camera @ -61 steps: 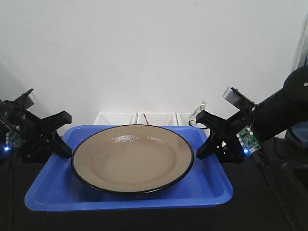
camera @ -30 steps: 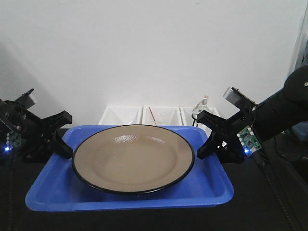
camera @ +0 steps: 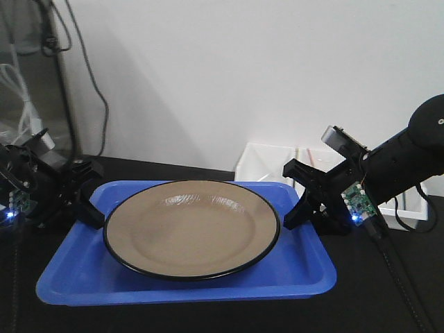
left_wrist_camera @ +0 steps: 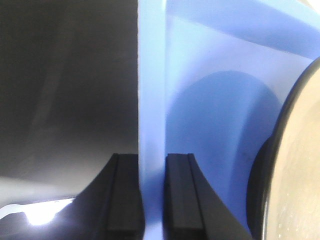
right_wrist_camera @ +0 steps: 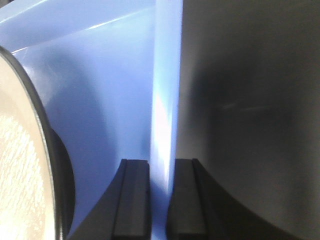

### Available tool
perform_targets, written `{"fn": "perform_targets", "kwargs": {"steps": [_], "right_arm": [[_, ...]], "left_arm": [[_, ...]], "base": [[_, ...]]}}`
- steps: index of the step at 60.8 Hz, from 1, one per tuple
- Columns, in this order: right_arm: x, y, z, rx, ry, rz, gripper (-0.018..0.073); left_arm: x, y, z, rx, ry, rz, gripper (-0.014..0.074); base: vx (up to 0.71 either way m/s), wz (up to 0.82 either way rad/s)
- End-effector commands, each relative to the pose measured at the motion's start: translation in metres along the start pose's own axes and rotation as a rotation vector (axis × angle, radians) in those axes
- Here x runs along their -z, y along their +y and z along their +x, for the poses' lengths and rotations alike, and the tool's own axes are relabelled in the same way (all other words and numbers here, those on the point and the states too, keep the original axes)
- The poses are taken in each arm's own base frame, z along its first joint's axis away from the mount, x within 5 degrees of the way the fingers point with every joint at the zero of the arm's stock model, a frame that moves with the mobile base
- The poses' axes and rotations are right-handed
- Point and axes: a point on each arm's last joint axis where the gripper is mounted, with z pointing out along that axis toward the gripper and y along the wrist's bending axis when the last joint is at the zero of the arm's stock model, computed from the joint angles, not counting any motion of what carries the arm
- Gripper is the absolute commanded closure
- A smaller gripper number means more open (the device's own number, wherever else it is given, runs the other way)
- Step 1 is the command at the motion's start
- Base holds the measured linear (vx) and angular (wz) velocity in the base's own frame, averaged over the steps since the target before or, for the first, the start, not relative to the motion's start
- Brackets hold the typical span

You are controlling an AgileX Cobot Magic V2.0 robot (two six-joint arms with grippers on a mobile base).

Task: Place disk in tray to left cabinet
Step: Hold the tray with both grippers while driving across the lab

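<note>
Left wrist view crops disk (left_wrist_camera: 300,175); left gripper (left_wrist_camera: 152,162) seemingly pinches tray (left_wrist_camera: 151,75) rim.

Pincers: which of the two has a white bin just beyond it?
The right pincer, shut on the tray's right rim: the white bin stands just beyond it. Beyond the left pincer lies only dark tabletop.

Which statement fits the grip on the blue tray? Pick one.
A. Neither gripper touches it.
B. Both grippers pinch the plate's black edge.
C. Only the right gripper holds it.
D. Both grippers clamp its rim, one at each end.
D: in the wrist views the left gripper and the right gripper each have the rim of the tray between their jaws, while the disk lies in it ungripped.
</note>
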Motion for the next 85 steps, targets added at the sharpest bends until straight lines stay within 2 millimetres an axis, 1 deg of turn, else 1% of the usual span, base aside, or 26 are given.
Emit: {"fn": "perform_targets", "kwargs": {"steps": [1, 46, 85], "right_arm": [[0.0264, 0.0464, 0.0061, -0.027, -0.057, -0.272, 0.0562], [0.0264, 0.0464, 0.0062, -0.027, -0.056, -0.272, 0.0562], [0.0264, 0.0464, 0.0061, -0.027, -0.056, -0.272, 0.0561]], "left_arm": [[0.025, -0.0477, 0.0162, 0.009, 0.021, 0.256, 0.0596], [0.0252, -0.0474, 0.0161, 0.009, 0.02, 0.256, 0.0596], [0.0252, -0.0474, 0.0162, 0.009, 0.021, 0.255, 0.0596]], "base": [[-0.15, 0.63], [-0.13, 0.73], [-0.03, 0.71]]}}
